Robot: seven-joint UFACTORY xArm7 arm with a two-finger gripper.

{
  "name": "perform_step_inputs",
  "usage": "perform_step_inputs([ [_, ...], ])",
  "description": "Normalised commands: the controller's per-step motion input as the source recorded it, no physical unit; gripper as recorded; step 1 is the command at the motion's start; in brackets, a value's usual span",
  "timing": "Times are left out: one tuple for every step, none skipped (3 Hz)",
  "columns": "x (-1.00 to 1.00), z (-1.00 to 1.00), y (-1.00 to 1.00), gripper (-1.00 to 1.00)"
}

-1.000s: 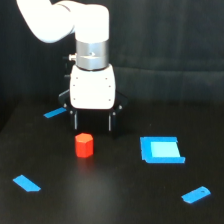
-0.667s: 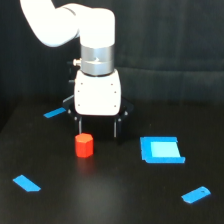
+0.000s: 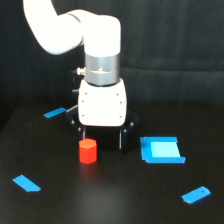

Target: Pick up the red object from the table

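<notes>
Red object (image 3: 87, 151) stands beneath the open-fingered tool (image 3: 102, 138); no writing legible.

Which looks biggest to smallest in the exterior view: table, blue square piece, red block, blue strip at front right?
1. table
2. blue square piece
3. red object and front-right blue strip: look similar, and the strip sits nearer the camera, so unranked.

Setting: robotics lab or test bench | Evidence: white robot arm (image 3: 95, 45) over a matte black table (image 3: 115, 200) | Backdrop: dark curtain-like wall (image 3: 175, 50) behind the table | Props: small plastic test pieces only, a red block (image 3: 87, 150) and flat blue pieces (image 3: 161, 150) scattered on the surface
</notes>
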Motion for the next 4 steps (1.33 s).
perform_step_inputs([
  [-0.10,0.00,-0.58,0.91],
  [-0.11,0.08,-0.39,0.98],
  [-0.08,-0.10,-0.35,0.98],
  [-0.11,-0.08,-0.23,0.77],
])
